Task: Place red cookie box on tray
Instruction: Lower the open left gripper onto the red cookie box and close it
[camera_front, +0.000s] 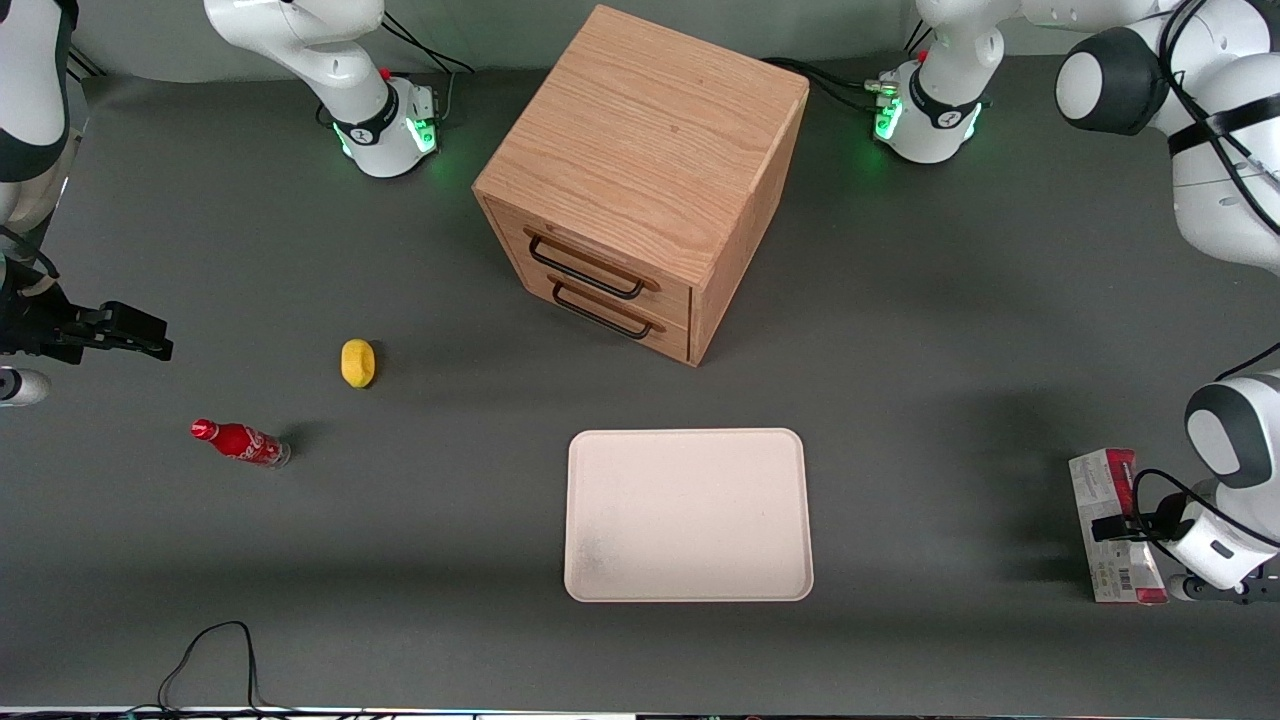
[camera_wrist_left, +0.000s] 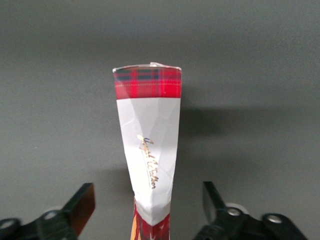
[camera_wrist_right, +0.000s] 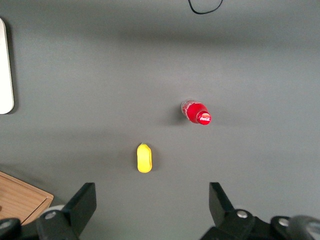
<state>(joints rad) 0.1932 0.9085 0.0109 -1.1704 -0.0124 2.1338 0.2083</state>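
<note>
Standing on edge toward the working arm's end of the table, well apart from the cream-white rectangular tray (camera_front: 688, 515), the long red tartan cookie box (camera_wrist_left: 148, 150) looks light, thin-walled, already creased; grip gently across its narrow width. The gripper (camera_wrist_left: 145, 205) hovers over it, fingers spread wide, empty. One box, one tray.

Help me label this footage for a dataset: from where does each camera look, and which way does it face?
Front view: high, facing the robots, looking down on the tray, the wooden cabinet and both arms.
Left wrist view: on the working arm, looking down at the red cookie box, which lies between the open fingers of the gripper.
Right wrist view: on the parked arm, looking down at the soda bottle and a yellow object.
Shared: front and left wrist views both show the box.
</note>
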